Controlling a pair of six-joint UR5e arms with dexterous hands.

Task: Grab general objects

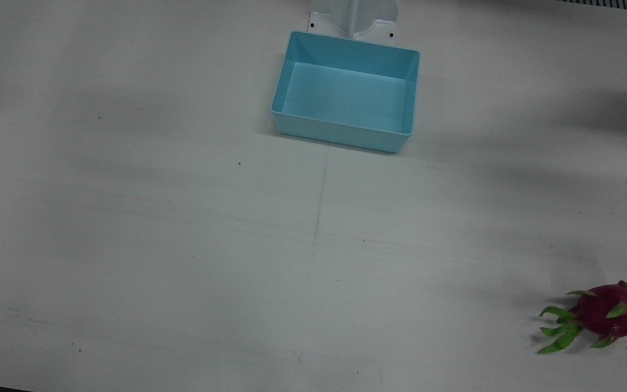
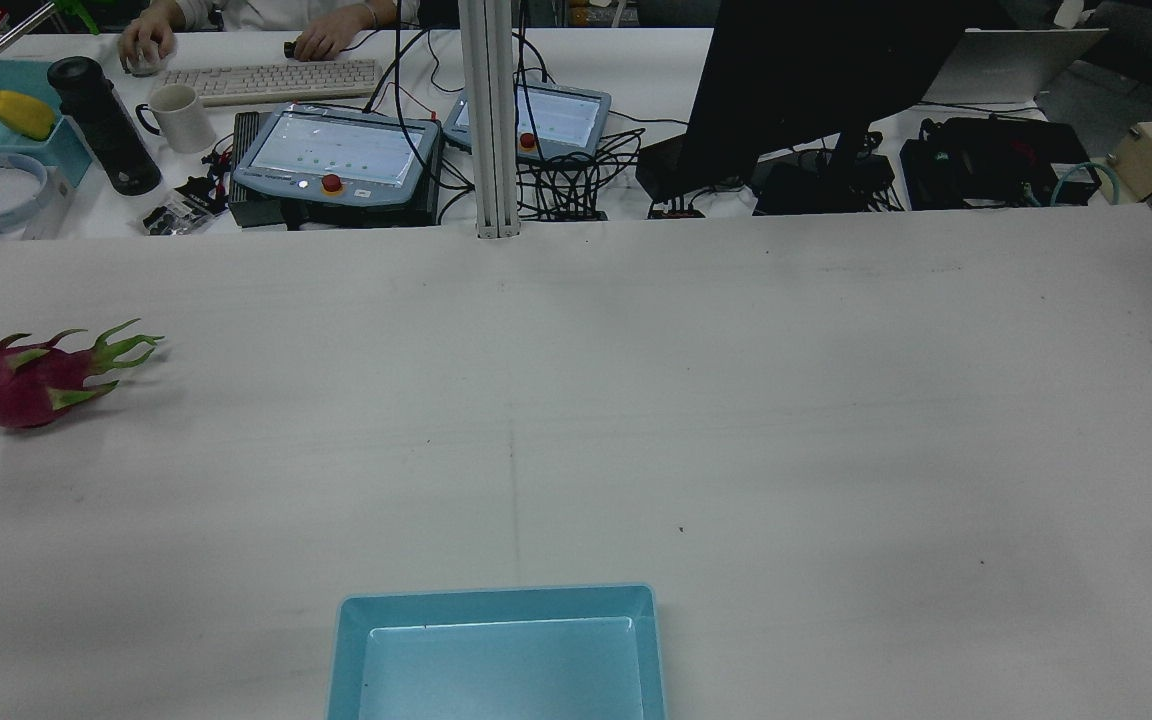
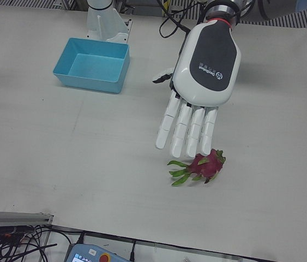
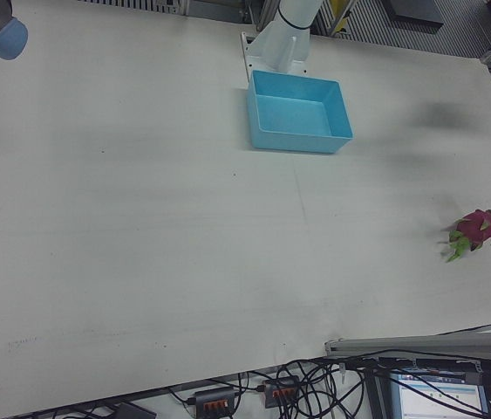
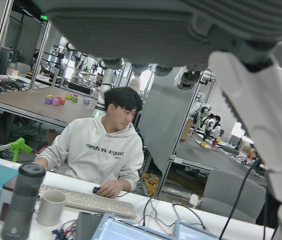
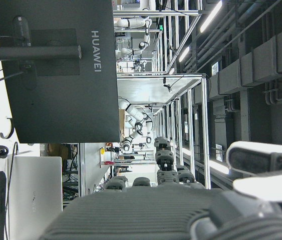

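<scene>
One object to grasp: the dragon fruit [image 3: 205, 165], lying on its side on the tabletop [image 3: 88, 164], just past your left hand's fingertips [image 3: 188, 147] in the left-front view. Its green leafy end points sideways, toward your right; the pink body sits nearer the fingers.

Your left hand [image 3: 199, 90] hangs over the tabletop, back plate facing the camera, fingers straight, side by side and spread from the thumb, holding nothing. It looks well above the fruit, not touching. The flat, extended pose reads as a pre-grasp approach, likely so the palm can come down over the fruit's body before the fingers curl.

The blue bin [image 3: 93, 64] sits empty, well behind the hand and off to its side, close to the arm pedestal [image 3: 105, 22]. Probably the drop spot, though the task only says grasp.

Your right hand: only its own camera shows it, a bit of white finger [image 6: 266, 160] at the frame edge, aimed at the monitor [image 6: 55, 70] and ceiling. It's spread, not curled. It appears parked away from the work, which fits, since the fruit is on the left arm's side.

Judgement: grasp not yet begun. Next you need to bring the palm down over the fruit's round body, avoiding the floppy leaves. It may roll.
</scene>
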